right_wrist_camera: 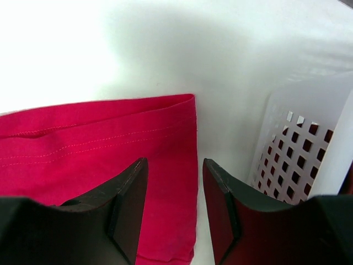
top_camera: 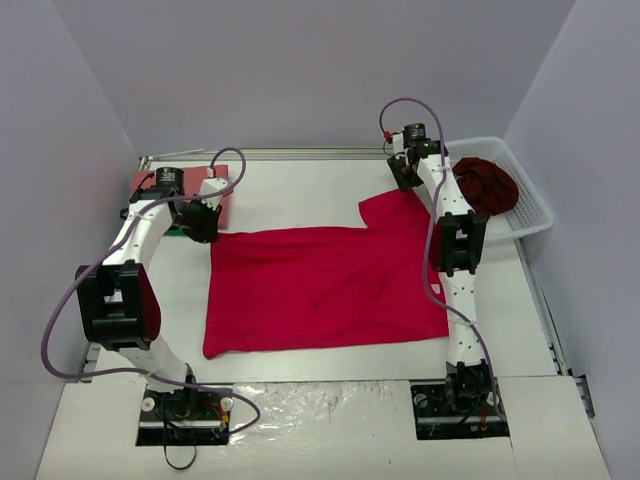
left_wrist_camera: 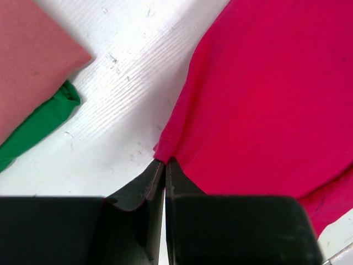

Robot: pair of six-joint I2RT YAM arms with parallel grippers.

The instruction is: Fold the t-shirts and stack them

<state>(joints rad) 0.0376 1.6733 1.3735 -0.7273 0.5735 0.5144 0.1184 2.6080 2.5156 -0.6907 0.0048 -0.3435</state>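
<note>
A bright crimson t-shirt (top_camera: 320,285) lies spread flat across the middle of the table. My left gripper (top_camera: 205,225) is at its far left corner. In the left wrist view the gripper (left_wrist_camera: 164,163) is shut, pinching that corner of the crimson shirt (left_wrist_camera: 265,99). My right gripper (top_camera: 405,182) is open over the shirt's far right sleeve. In the right wrist view the gripper (right_wrist_camera: 174,165) straddles the hemmed sleeve edge (right_wrist_camera: 99,138) without closing on it. A folded salmon-red shirt (top_camera: 145,182) lies at the far left. A dark maroon shirt (top_camera: 487,183) is bunched in the basket.
The white lattice basket (top_camera: 530,205) stands at the far right, close to my right gripper, and its wall also shows in the right wrist view (right_wrist_camera: 298,149). A green cloth (left_wrist_camera: 41,124) pokes out from under the salmon shirt (left_wrist_camera: 33,61). Grey walls enclose the table.
</note>
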